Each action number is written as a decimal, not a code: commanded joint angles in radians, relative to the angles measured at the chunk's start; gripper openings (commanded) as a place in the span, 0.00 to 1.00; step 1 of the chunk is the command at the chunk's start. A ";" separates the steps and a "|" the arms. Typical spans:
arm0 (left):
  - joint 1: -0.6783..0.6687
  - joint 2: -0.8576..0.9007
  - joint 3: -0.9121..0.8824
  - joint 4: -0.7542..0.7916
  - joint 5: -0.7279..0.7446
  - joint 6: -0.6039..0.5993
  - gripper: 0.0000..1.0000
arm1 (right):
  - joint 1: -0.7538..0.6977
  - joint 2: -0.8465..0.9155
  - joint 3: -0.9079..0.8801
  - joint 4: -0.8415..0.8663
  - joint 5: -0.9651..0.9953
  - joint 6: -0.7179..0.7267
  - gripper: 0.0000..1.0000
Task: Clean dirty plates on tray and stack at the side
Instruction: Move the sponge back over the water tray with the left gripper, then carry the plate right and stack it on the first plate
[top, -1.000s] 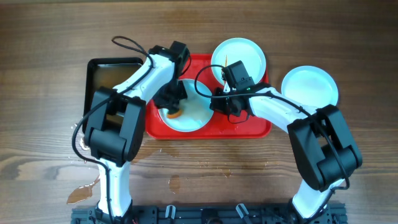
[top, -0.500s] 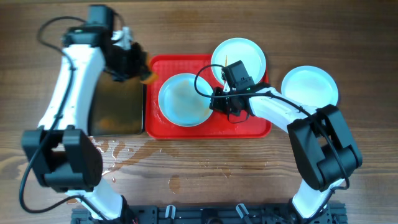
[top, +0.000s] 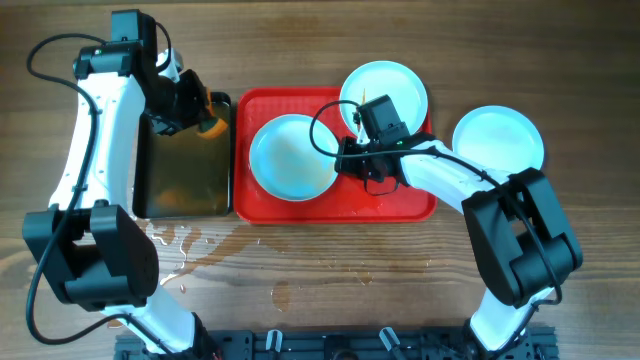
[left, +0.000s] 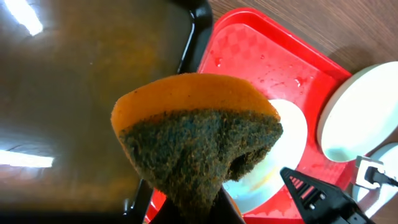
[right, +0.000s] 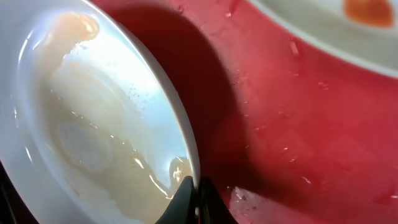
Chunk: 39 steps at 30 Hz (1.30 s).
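The red tray (top: 400, 204) holds a plate (top: 290, 158) smeared with brownish film, tilted up on its right edge. My right gripper (top: 345, 165) is shut on that plate's rim (right: 186, 155). A second plate (top: 395, 85) with an orange stain lies at the tray's back right, also in the right wrist view (right: 323, 28). A third, clean plate (top: 498, 138) lies on the table right of the tray. My left gripper (top: 190, 110) is shut on an orange and dark green sponge (left: 199, 137), held over the black tray (top: 185, 170).
The black tray of brownish water (left: 74, 93) sits against the red tray's left side. Water puddles (top: 180, 245) lie on the wooden table in front of it. Cables run along both arms.
My left arm swung the sponge from the plate on the red tray out left to the black tray. My right gripper has lifted the plate's right edge a little.
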 joint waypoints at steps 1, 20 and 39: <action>0.001 -0.001 0.001 -0.003 -0.033 -0.005 0.04 | -0.003 -0.071 0.011 -0.018 -0.019 -0.087 0.04; 0.001 -0.001 0.001 -0.023 -0.054 -0.006 0.04 | 0.301 -0.504 0.011 -0.274 1.277 -0.376 0.04; 0.001 -0.001 0.001 -0.022 -0.055 -0.006 0.04 | 0.524 -0.504 0.010 0.167 1.676 -0.834 0.04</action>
